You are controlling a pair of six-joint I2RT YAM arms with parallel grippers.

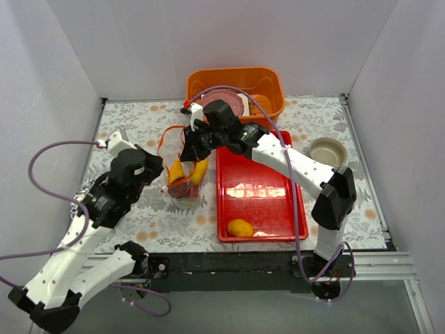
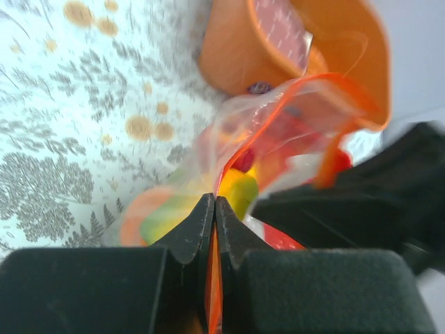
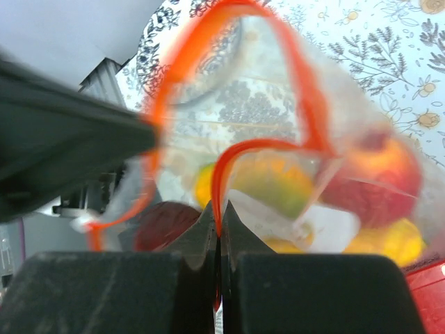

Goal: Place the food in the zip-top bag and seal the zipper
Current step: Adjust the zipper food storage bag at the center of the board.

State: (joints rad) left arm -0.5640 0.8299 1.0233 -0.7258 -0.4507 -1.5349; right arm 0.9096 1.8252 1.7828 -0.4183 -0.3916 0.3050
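The clear zip-top bag (image 1: 183, 179) hangs between my two grippers, left of the red tray. Inside it are several toy fruits: yellow pieces (image 1: 189, 170), a dark-red piece (image 3: 163, 223) and a red piece (image 3: 379, 177). The orange-red zipper (image 3: 306, 104) stands open in a wide loop and also shows in the left wrist view (image 2: 240, 149). My left gripper (image 1: 164, 172) (image 2: 214, 202) is shut on the zipper strip at the bag's left side. My right gripper (image 1: 192, 145) (image 3: 217, 209) is shut on the strip at the far side. One yellow-orange fruit (image 1: 240, 227) lies on the tray.
The red tray (image 1: 257, 198) lies right of the bag. An orange basket (image 1: 268, 83) holding a pink plate (image 1: 229, 103) stands at the back. A beige bowl (image 1: 328, 152) sits at the right. White walls surround the floral tablecloth.
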